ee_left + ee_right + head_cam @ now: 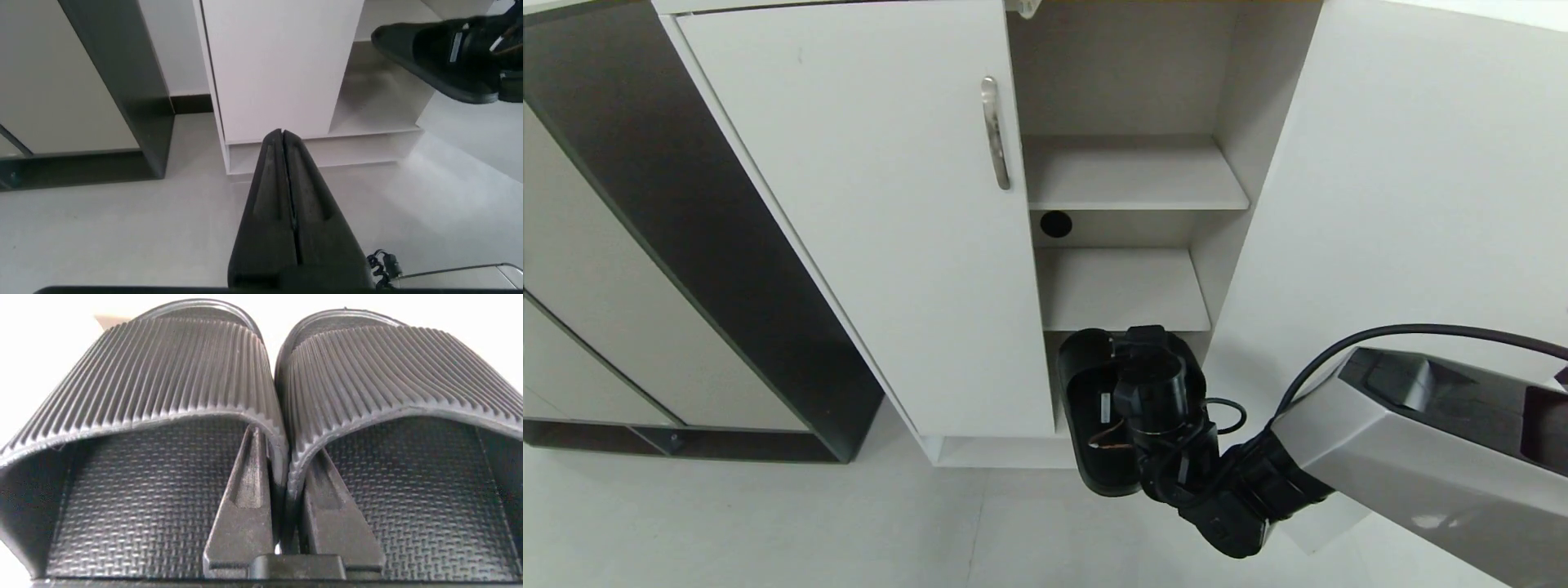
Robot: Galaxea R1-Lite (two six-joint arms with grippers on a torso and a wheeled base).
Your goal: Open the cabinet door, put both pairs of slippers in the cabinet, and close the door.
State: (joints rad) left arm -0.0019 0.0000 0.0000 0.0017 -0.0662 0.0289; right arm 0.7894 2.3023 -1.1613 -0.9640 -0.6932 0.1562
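While clamping slippers (1086, 445), right pincer (283, 449) (low) faces cabinet (866, 204).

In the head view, the pair of black ribbed rubber slippers (1090, 408) is half covered by the right gripper (1142, 355). The open white cabinet door (1405, 204) is cut off at that view's right edge.

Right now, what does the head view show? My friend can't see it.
The right gripper holds a pair of black slippers low at the open side of a white cabinet, below two shelves. The cabinet's left door is shut, with a metal handle.
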